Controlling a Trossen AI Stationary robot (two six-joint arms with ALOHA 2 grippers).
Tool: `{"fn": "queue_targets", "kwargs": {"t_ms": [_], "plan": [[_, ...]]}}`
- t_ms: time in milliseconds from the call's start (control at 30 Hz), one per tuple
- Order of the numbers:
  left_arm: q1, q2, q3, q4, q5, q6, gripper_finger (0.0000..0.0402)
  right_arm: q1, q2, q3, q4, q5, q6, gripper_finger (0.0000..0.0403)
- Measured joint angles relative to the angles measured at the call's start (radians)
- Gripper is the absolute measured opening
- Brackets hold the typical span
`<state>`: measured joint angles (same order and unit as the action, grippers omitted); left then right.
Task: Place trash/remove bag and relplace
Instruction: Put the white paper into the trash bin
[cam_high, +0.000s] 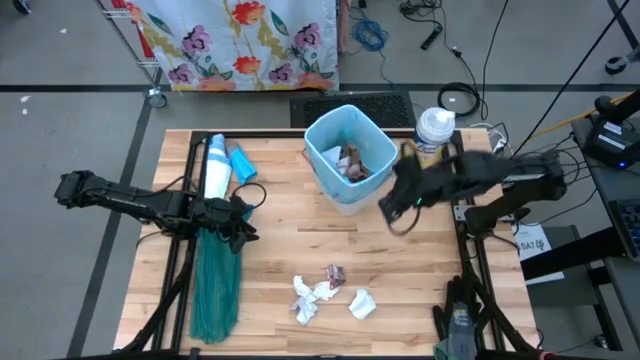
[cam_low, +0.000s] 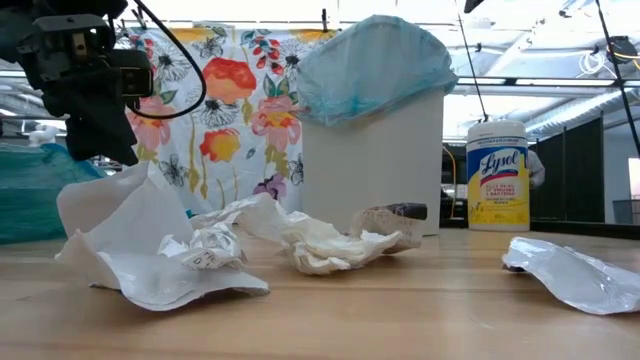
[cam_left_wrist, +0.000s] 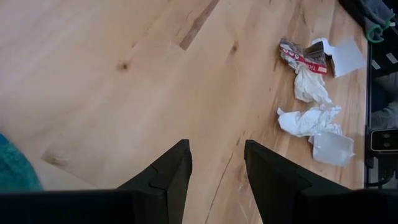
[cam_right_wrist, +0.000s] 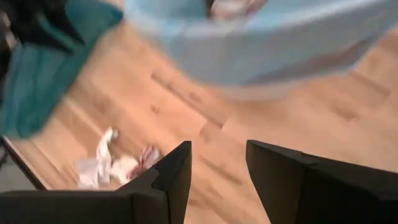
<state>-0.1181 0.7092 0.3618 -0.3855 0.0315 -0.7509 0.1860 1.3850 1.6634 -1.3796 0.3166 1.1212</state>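
Wooden surface (cam_high: 290, 250) carries everything. White bin (cam_low: 372, 165) lined with the pale blue bag (cam_high: 322, 137) stands just beyond the right fingers (cam_high: 398, 215); some trash is already in it, brown and pale bits visible from above. Teal-green bag (cam_high: 215, 280) lies flat beside the left fingers (cam_high: 243, 225). Left fingers are parted, nothing between them, low over bare wood. Right fingers are also parted and empty, hovering off the surface beside the bin's near wall. Loose trash (cam_high: 328, 293), white crumpled paper plus a red-printed scrap, sits near the front edge, well apart from both sets of fingers, roughly between them. Wipes canister (cam_low: 497, 175) stands behind the right arm.
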Motion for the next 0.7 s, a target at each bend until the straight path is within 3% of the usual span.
{"fn": "queue_targets", "kwargs": {"t_ms": [400, 700], "plan": [[0.000, 0.000, 0.000, 0.000, 0.000, 0.000, 0.0153, 0.228, 0.267, -0.001, 0.043, -0.014, 0.118, 0.0144], [0.000, 0.000, 0.000, 0.000, 0.020, 0.001, 0.0153, 0.351, 0.402, -0.002, 0.098, -0.100, 0.228, 0.0144]]}}
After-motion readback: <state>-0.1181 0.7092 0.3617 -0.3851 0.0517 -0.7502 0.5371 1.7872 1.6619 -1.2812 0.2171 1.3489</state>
